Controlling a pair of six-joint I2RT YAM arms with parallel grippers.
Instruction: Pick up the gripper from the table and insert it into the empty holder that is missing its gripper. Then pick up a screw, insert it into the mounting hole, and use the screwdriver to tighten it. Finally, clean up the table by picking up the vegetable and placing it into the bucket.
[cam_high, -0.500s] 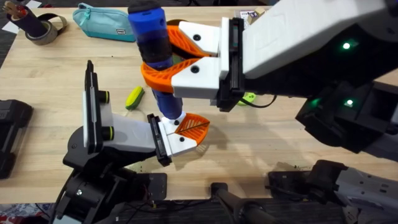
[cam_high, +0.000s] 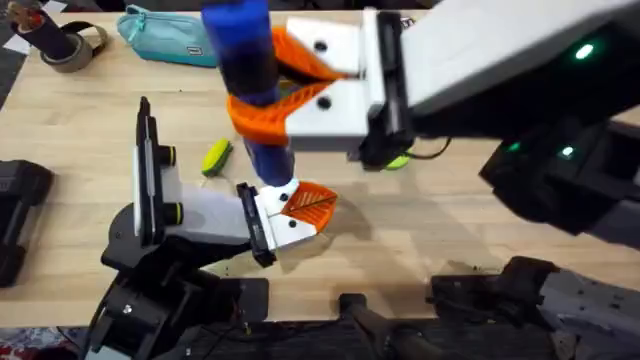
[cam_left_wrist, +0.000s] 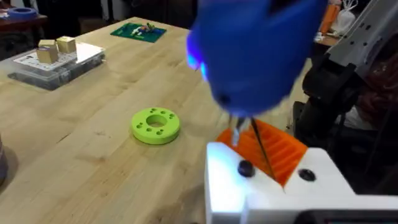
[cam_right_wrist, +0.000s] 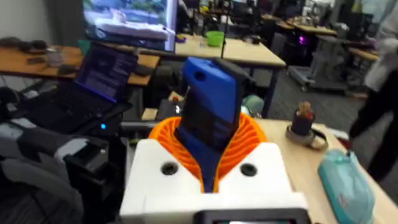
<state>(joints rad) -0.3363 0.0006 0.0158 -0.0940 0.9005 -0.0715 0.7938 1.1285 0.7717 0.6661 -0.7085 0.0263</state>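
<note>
My right gripper (cam_high: 258, 82) is shut on the blue screwdriver (cam_high: 240, 50) and holds it upright, its orange fingers (cam_right_wrist: 249, 134) wrapped round the body (cam_right_wrist: 208, 106). The screwdriver's thin bit (cam_left_wrist: 260, 146) points down at a dark hole (cam_left_wrist: 245, 168) in the white base of the orange ribbed gripper (cam_high: 310, 205). That base sits against the black holder plate (cam_high: 255, 225) on the left arm's white wrist block. My left gripper (cam_left_wrist: 283, 152) looks shut with nothing held. The yellow-green vegetable (cam_high: 216, 156) lies on the table just behind the left arm. A small dark pen cup (cam_high: 55, 42) stands at the far left corner.
A teal pouch (cam_high: 165, 35) lies at the far edge, left of the screwdriver. A bright-green disc with holes (cam_left_wrist: 155, 124) rests under the right arm. A clear box with wooden blocks (cam_left_wrist: 56, 59) and a green board (cam_left_wrist: 138, 30) sit farther off on the table.
The right gripper and the screwdriver have shifted slightly away from the bases and to the right, with the lower end staying over the white base. The left arm has not moved.
</note>
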